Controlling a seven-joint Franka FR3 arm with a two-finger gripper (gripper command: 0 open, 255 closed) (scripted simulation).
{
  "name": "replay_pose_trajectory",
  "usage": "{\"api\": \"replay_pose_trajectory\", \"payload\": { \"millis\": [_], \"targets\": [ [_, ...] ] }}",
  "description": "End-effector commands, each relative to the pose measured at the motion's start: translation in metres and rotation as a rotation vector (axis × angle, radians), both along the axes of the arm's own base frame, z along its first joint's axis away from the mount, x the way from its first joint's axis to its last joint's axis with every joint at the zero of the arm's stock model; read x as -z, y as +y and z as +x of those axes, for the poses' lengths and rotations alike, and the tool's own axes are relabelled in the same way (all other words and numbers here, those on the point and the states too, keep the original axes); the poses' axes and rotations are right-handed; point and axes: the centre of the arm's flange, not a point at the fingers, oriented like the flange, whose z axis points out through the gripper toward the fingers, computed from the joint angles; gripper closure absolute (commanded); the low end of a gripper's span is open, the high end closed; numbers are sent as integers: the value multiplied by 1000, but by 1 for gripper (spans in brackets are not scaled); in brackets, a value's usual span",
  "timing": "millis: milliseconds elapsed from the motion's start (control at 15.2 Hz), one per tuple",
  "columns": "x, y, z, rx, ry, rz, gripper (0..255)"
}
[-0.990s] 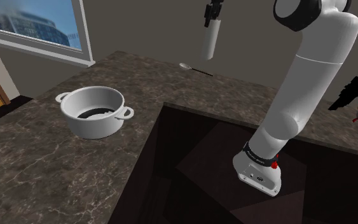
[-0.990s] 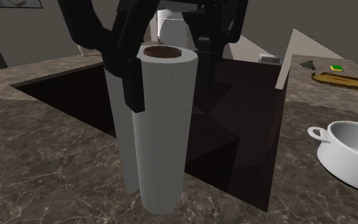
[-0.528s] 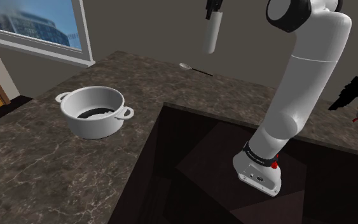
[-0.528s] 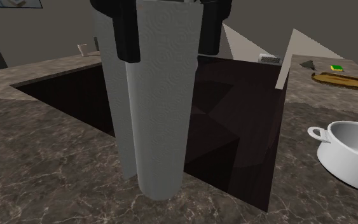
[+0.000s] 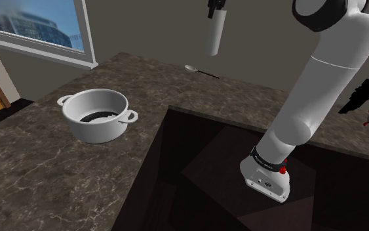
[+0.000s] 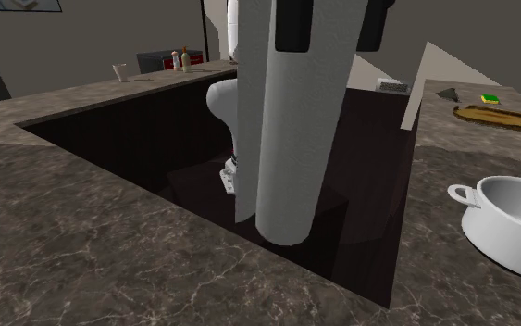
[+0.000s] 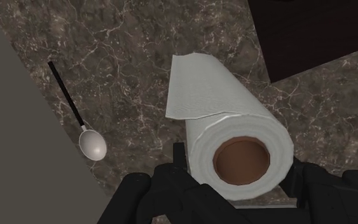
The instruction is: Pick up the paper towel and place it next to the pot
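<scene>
1. At the upper centre of the shoulder view, the black gripper [image 5: 215, 6] is clamped on the top end of a white paper towel roll [image 5: 215, 36], one finger pressed to each side. The roll hangs upright, high in the air above the countertop [image 5: 38, 170].
2. The white two-handled pot [image 5: 97, 117] stands left of centre in the same view. It is on the dark marbled countertop, well apart from the roll.
3. A spoon [image 5: 199, 70] lies on the counter below the roll. A dark sunken recess [image 5: 196, 170] fills the lower right.
4. The wrist view shows the roll's brown core between the fingers and a loose outer sheet standing off its side.
5. Likely risks:
   - Held only at its top, the long roll could swing or slip during the carry.
   - The loose sheet might unwind.
   - Coming in low could knock the pot's rim or handle.
   - Released tilted or too high, the roll may topple and roll into the recess.
</scene>
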Motion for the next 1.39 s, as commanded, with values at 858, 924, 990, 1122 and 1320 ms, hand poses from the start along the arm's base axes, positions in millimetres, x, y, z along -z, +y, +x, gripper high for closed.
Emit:
{"api": "replay_pose_trajectory", "payload": {
  "millis": [858, 924, 990, 1122, 1320],
  "targets": [
    [22, 197, -28, 1, 0, -1, 255],
    [23, 210, -30, 1, 0, -1, 255],
    [24, 223, -32, 1, 0, -1, 255],
    [27, 249, -35, 1, 0, -1, 255],
    [31, 288, -41, 1, 0, -1, 255]
  ]
}}
